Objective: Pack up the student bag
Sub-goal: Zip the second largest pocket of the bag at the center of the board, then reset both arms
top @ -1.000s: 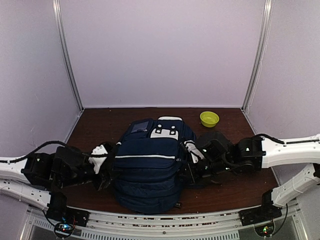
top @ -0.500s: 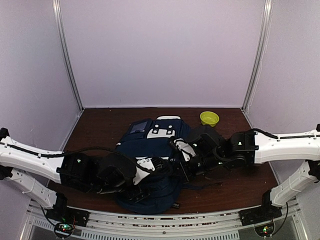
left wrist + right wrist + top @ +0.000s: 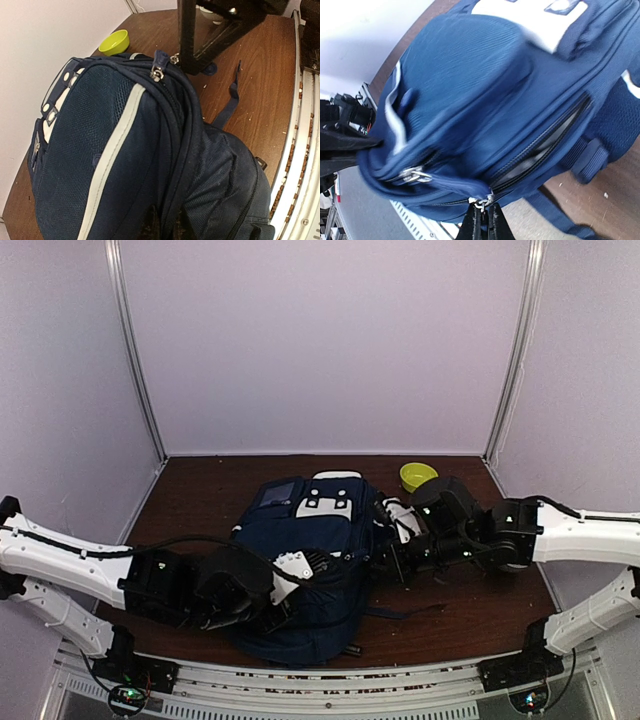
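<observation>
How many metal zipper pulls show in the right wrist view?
2. One zipper pull is pinched at the tips of the right gripper, at the bottom edge; a second zipper pull lies free to its left on the student bag. Others may be hidden.

The student bag (image 3: 100, 150) is matt woven cloth, zipper pull (image 3: 481, 203) seemingly metal, table (image 3: 260, 60) smooth wood.

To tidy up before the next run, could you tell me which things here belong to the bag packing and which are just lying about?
In the job: student bag; right gripper pinching its zipper pull; left gripper at its near side.
Lying about: yellow-green bowl.
</observation>
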Controlling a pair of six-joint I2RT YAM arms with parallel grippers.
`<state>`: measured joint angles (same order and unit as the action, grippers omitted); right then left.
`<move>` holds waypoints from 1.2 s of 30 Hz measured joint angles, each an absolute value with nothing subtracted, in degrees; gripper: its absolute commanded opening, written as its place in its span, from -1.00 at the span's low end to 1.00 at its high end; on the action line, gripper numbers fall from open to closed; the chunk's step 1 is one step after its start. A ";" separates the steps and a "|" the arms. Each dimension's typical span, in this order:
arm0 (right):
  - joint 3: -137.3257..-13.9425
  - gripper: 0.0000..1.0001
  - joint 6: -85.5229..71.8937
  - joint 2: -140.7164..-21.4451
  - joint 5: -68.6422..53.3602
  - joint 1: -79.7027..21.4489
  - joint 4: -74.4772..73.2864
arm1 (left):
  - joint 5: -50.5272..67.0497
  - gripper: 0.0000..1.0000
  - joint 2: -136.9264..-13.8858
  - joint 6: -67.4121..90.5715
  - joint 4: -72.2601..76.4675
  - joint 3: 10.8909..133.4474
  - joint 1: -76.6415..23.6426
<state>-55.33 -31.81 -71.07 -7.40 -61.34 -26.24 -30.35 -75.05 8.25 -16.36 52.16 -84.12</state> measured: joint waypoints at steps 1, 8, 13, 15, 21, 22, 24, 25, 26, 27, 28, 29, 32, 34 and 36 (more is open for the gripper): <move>-54.70 -1.00 -31.24 -71.00 -8.29 -59.96 -25.15 | -30.02 -1.00 -74.17 8.25 -15.73 51.48 -84.09; -53.82 -0.98 -27.14 -72.31 -13.28 -53.45 -21.10 | -29.34 -1.00 -71.07 8.27 -13.96 49.10 -83.94; -54.72 -0.50 -24.67 -74.78 -13.56 -49.91 -20.40 | -29.28 -0.39 -71.07 8.19 -14.17 49.12 -83.94; -56.16 -0.11 -23.68 -77.01 -11.92 -46.06 -20.62 | -29.26 0.03 -70.81 8.40 -14.92 49.25 -84.16; -57.56 0.66 -20.10 -77.62 -5.67 -40.51 -22.24 | -31.40 0.74 -70.67 8.05 -18.28 53.74 -84.53; -57.58 0.69 -19.51 -76.69 -4.89 -40.40 -22.55 | -32.36 0.76 -70.67 8.14 -18.70 55.02 -84.44; -57.60 0.71 -18.44 -73.89 -3.38 -40.05 -23.05 | -33.80 0.77 -70.26 8.10 -19.42 56.75 -83.92; -57.60 0.71 -17.96 -72.10 -2.31 -39.64 -23.18 | -34.13 0.77 -69.65 8.10 -19.90 57.14 -83.11; -57.60 0.71 -17.67 -70.30 -1.08 -38.94 -23.20 | -34.50 0.76 -68.60 8.12 -20.60 57.28 -81.56; -57.56 0.71 -17.34 -68.75 0.23 -38.06 -23.11 | -35.00 0.76 -67.46 8.21 -21.54 57.28 -79.35; -57.30 0.72 -17.06 -67.37 1.67 -37.12 -22.76 | -35.86 0.76 -66.28 8.27 -22.46 57.28 -76.49; -56.45 0.73 -16.88 -65.65 3.49 -36.05 -21.78 | -37.08 0.76 -65.08 8.32 -23.14 57.21 -73.23; -50.63 0.78 -16.58 -59.46 10.44 -31.79 -17.50 | -41.10 0.74 -61.08 8.64 -24.16 55.59 -62.00; -44.62 0.84 -15.84 -55.11 15.62 -28.95 -12.73 | -42.52 0.81 -57.78 8.71 -23.86 52.64 -52.73; -35.09 0.84 -13.37 -49.12 21.78 -26.35 -4.93 | -44.18 0.95 -54.48 7.99 -23.03 48.42 -44.10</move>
